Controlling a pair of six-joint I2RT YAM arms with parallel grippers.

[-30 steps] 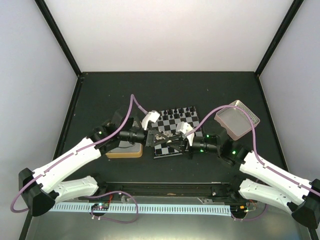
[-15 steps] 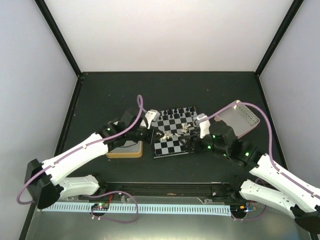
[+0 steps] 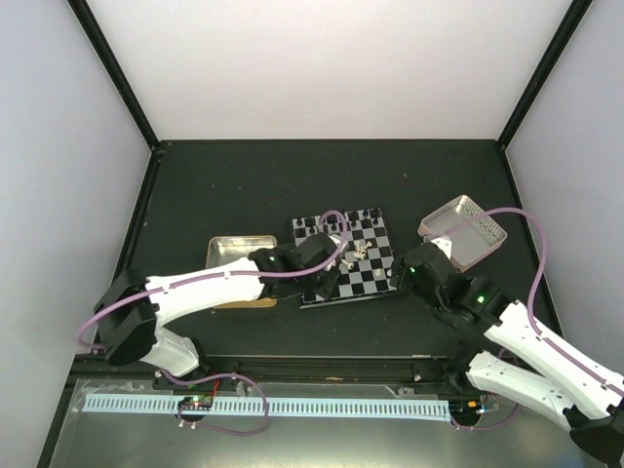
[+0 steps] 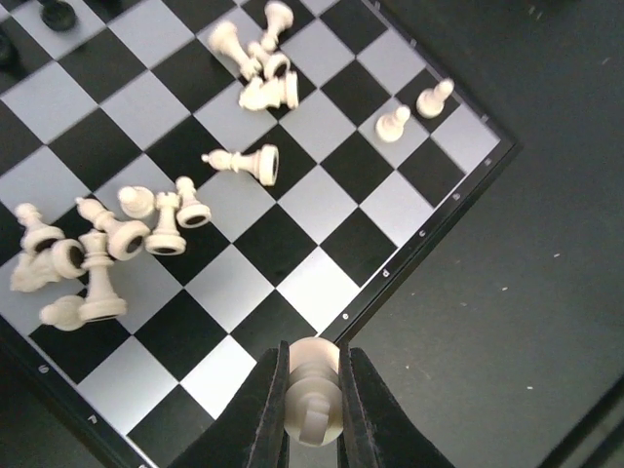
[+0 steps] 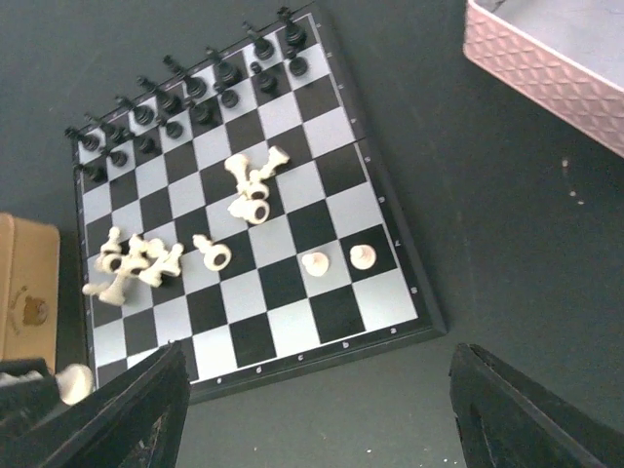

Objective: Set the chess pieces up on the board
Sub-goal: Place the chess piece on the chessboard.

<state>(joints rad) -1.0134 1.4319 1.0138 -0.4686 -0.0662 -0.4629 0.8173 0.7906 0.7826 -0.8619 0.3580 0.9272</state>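
The board (image 3: 382, 255) lies mid-table, with black chess pieces (image 5: 185, 97) standing in two rows along its far side. Two cream pawns (image 5: 315, 263) stand upright near the near-right corner. Several cream pieces (image 4: 97, 253) lie toppled in heaps on the middle squares. My left gripper (image 4: 314, 375) is shut on a cream piece (image 4: 314, 390), held just over the board's near rim (image 4: 409, 255). In the top view the left gripper (image 3: 317, 285) hangs over the near-left part of the board. My right gripper (image 5: 322, 409) stands wide open and empty, off the board's near-right edge, also seen as the right gripper (image 3: 400, 278).
A pink-sided tray (image 3: 466, 231) sits right of the board, close behind the right wrist. A gold-rimmed tin (image 3: 237, 255) lies left of the board, under the left forearm. Black frame posts and pale walls enclose the table.
The left arm has come down over the board's near-left part, still shut on its cream piece. The right gripper has opened wide and drawn back off the board to the right.
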